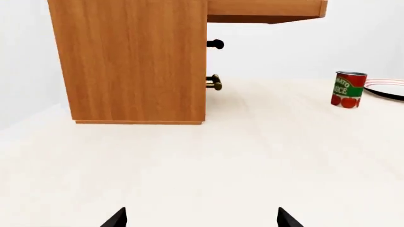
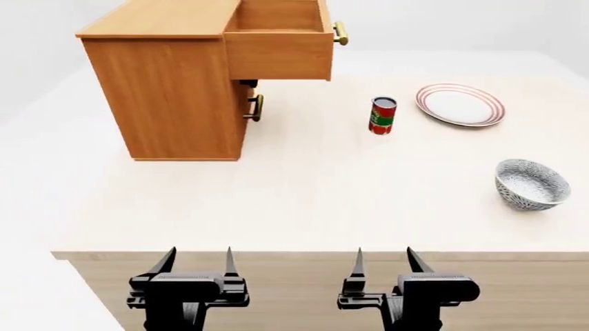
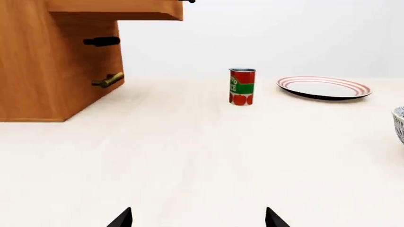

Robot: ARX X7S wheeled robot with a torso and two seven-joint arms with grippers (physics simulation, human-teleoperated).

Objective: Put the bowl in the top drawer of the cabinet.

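The speckled bowl [image 2: 531,183] sits upright on the table at the right, its edge just showing in the right wrist view [image 3: 399,124]. The cabinet [image 2: 170,89] stands at the back left, and its top drawer [image 2: 278,40] is pulled out, with the brass handle [image 2: 341,32] at its front. From the left wrist view the cabinet's side [image 1: 132,61] and the drawer's underside [image 1: 265,12] show. Both grippers hang open at the table's near edge: my left gripper [image 2: 197,261] and my right gripper [image 2: 387,261], far from the bowl, nothing between the fingers.
A red tomato-juice can [image 2: 382,115] stands mid-table, with a white red-rimmed plate [image 2: 459,105] to its right. The lower drawer [image 2: 241,110] is closed, its brass handle [image 2: 256,107] sticking out. The table's front edge [image 2: 322,255] lies right before the grippers.
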